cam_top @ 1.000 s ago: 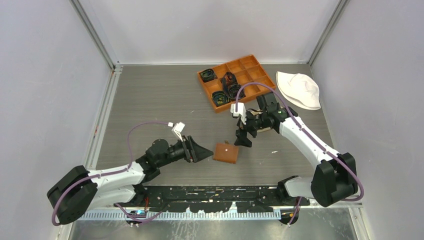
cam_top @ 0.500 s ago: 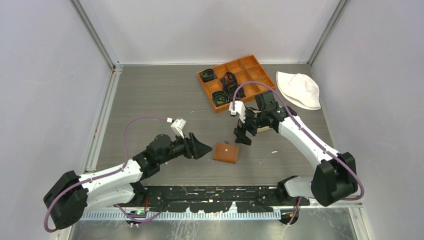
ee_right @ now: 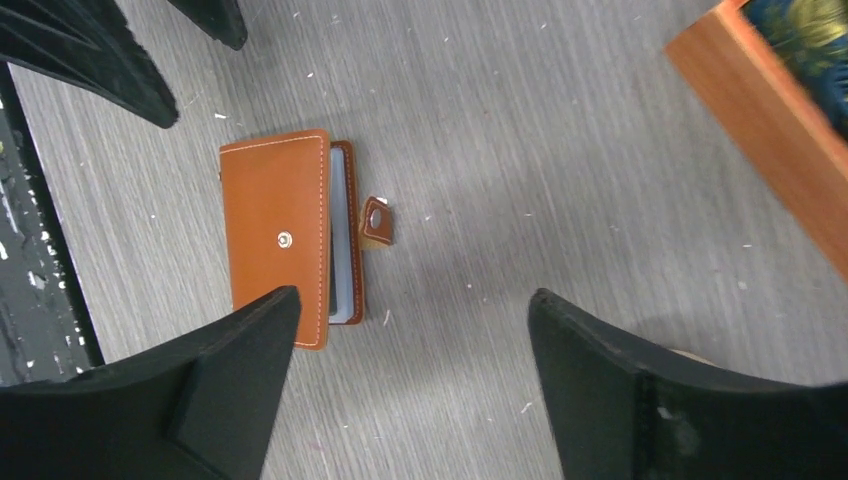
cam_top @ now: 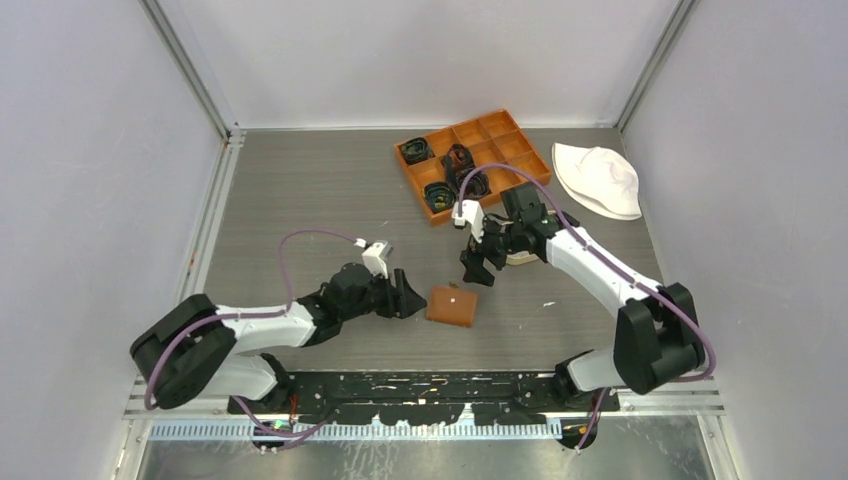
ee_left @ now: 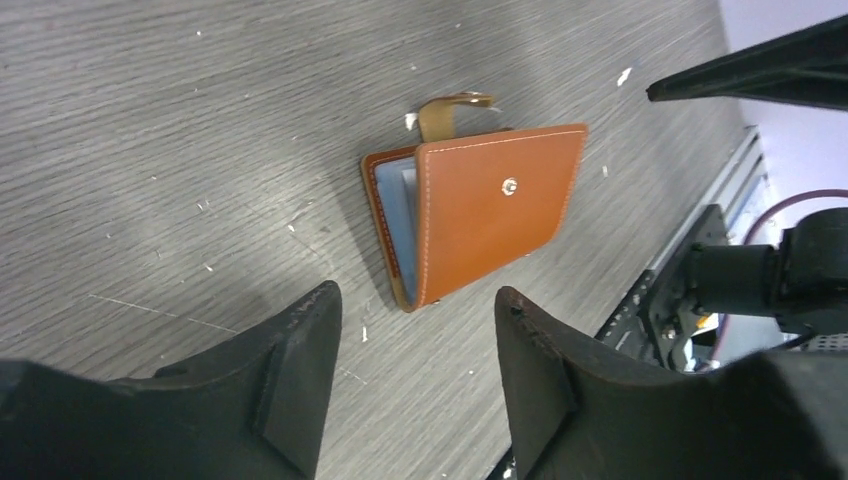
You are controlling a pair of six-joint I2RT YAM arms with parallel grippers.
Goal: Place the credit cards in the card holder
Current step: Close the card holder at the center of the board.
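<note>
The card holder [cam_top: 452, 305] is a brown leather wallet lying closed on the table, snap button up, with its strap tab [ee_left: 455, 108] loose. Pale bluish card edges [ee_left: 395, 200] show between its covers, also in the right wrist view [ee_right: 340, 250]. No loose credit cards are in view. My left gripper [cam_top: 412, 299] is open and empty just left of the wallet [ee_left: 490, 210], its own view [ee_left: 415, 320] showing the wallet ahead between the jaws. My right gripper [cam_top: 478, 274] is open and empty, hovering just behind the wallet [ee_right: 275, 235], which lies near its left finger [ee_right: 412, 310].
An orange compartment box [cam_top: 500, 140] with dark coiled items stands at the back; its corner shows in the right wrist view [ee_right: 770, 110]. A white hat [cam_top: 600, 180] lies at the back right. A beige object [cam_top: 520, 258] is partly hidden under the right arm.
My left arm has lowered its open gripper beside the wallet. My right gripper has drifted slightly left and back. The wallet has not moved.
</note>
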